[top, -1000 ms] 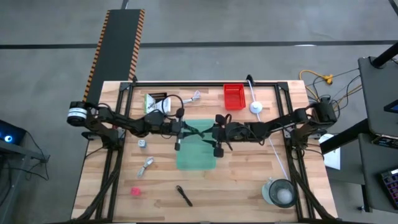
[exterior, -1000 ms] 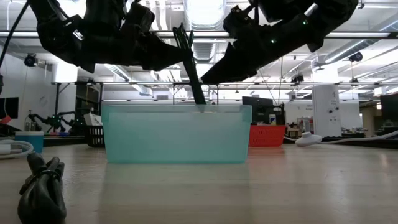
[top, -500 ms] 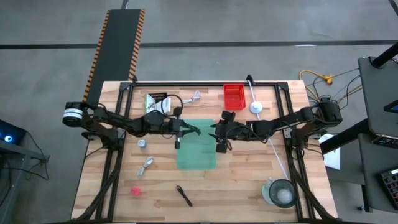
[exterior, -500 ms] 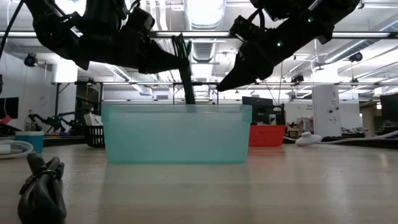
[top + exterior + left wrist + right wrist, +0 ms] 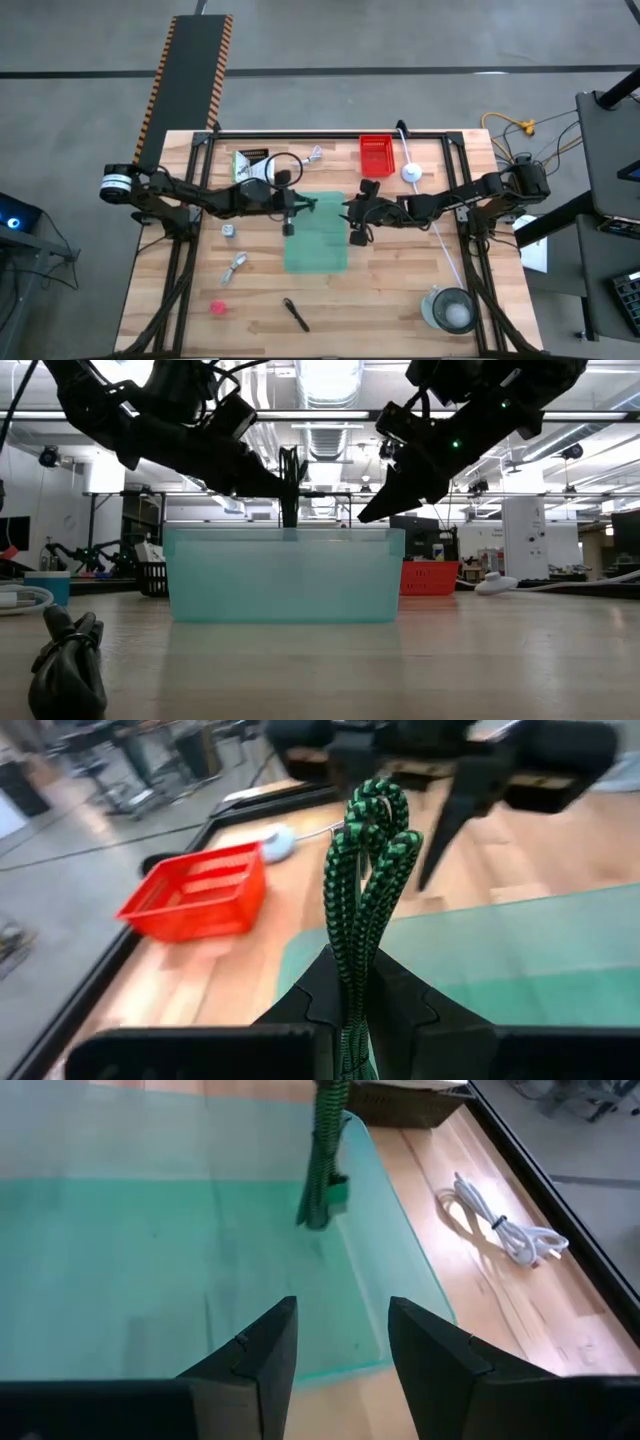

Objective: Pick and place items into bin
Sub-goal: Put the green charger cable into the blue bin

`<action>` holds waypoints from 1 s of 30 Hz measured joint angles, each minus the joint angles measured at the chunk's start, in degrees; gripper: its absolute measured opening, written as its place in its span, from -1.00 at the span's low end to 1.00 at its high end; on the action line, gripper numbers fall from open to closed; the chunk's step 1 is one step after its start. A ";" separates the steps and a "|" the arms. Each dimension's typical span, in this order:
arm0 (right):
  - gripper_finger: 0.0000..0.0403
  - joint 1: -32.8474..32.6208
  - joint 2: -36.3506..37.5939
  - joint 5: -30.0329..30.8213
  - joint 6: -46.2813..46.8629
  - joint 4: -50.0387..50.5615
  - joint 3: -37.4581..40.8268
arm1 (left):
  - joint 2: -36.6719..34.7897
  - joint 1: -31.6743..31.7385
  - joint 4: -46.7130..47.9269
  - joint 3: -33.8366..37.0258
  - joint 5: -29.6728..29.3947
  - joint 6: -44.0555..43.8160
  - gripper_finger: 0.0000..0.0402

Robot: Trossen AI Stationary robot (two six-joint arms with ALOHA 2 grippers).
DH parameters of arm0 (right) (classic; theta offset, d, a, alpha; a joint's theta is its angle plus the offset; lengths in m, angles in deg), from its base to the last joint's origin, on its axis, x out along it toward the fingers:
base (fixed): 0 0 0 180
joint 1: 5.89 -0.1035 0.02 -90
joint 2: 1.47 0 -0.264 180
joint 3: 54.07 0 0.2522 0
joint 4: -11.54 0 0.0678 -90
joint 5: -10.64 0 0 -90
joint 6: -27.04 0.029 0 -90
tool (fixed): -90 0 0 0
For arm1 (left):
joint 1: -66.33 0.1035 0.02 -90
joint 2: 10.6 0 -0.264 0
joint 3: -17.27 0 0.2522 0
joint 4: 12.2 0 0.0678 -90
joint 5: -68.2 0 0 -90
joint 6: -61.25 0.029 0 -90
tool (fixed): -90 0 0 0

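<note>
I'm holding a green-and-black braided cord (image 5: 365,870) pinched in the left gripper (image 5: 290,212) over the teal bin (image 5: 316,255) at frame centre, the right gripper (image 5: 357,225) hovering spread and empty, while the bin looks empty and most items are waiting on the table (image 5: 390,300).

Bin (image 5: 316,245) mouth open — green cord (image 5: 364,870) dangling inside.

desk (image 5: 400,290): pale wooden planks inside a black frame
centre: translucent green bin (image 5: 316,232)
12 o'clock: red basket (image 5: 376,155), with a white round object (image 5: 411,172) just beside it
11 o'clock: white packet (image 5: 247,162) and white coiled cable (image 5: 312,155)
9 o'clock: small silvery piece (image 5: 229,230)
8 o'clock: bundled white cable
7 o'clock: pink blob (image 5: 217,307)
6 o'clock: bundled black cable
5 o'clock: round clear container (image 5: 452,309)
</note>
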 joint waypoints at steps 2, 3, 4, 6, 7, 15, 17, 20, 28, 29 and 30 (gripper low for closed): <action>-0.28 0.06 0.00 0.00 -0.01 0.08 0.21 | -0.01 0.02 0.85 0.03 -1.96 -0.01 -0.95; -0.28 0.06 -0.02 0.00 -0.06 0.04 0.25 | -0.07 0.02 1.82 0.02 -2.57 -0.01 -0.95; -0.28 0.05 -0.02 0.00 -0.06 0.04 0.27 | -0.11 0.02 3.16 0.01 -3.04 -0.03 -0.95; -0.28 0.05 -0.02 0.00 -0.03 -0.11 0.28 | -0.11 0.02 5.19 -0.08 -3.53 -0.03 -0.95; -0.29 0.08 -0.02 -0.02 -0.04 -0.07 0.29 | -0.15 0.02 6.11 -0.17 -3.65 -0.04 -0.95; -0.32 0.73 -0.02 -0.02 -0.04 -0.16 0.29 | -0.37 0.02 9.76 -0.81 -4.92 -0.05 -0.95; -0.31 0.80 -0.02 -0.02 -0.04 -0.15 0.30 | -0.39 0.01 10.18 -0.93 -6.29 0.13 -0.95; -0.31 0.82 -0.02 -0.02 -0.04 -0.20 0.31 | -0.39 0.00 10.27 -0.93 -8.57 1.82 -0.95; -0.35 0.99 -0.02 -0.04 -0.04 -0.20 0.31 | -0.44 -0.07 12.26 -0.80 -9.18 5.23 -0.95; -0.34 0.99 -0.02 -0.07 -0.04 -0.20 0.31 | -0.44 -0.07 12.40 -0.80 -9.18 5.21 -0.95; -0.34 1.00 -0.02 -0.07 -0.04 -0.22 0.31 | -0.44 -0.07 12.67 -0.82 -9.18 5.24 -0.95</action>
